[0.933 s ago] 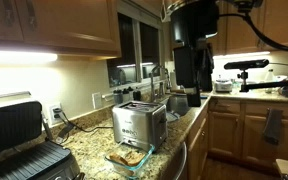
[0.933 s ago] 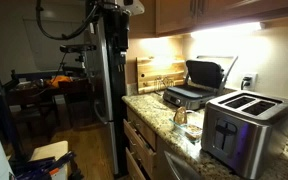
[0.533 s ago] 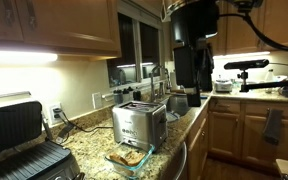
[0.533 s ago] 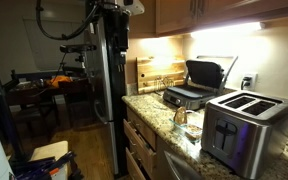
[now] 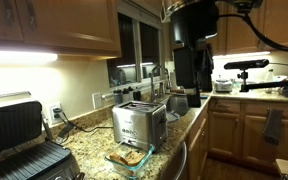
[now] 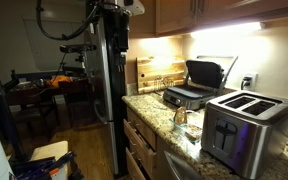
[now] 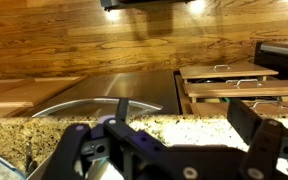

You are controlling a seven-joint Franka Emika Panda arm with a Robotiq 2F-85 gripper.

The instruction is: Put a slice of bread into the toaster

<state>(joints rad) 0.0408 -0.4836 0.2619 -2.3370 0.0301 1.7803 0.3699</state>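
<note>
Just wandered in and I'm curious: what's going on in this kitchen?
A robot arm hangs near the kitchen counter, handling nothing yet: the wrist view shows its jaws open and empty. The slice of bread lies in a clear dish beside the toaster, and no bread shows in the toaster's slots.

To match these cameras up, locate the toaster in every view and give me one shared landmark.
In an exterior view: toaster at lower centre.
In an exterior view: toaster at lower right, closest to the camera.
Wrist view: toaster not in it.
Shared landmark: the grill, in both exterior views, at lower left and right of centre.
</note>
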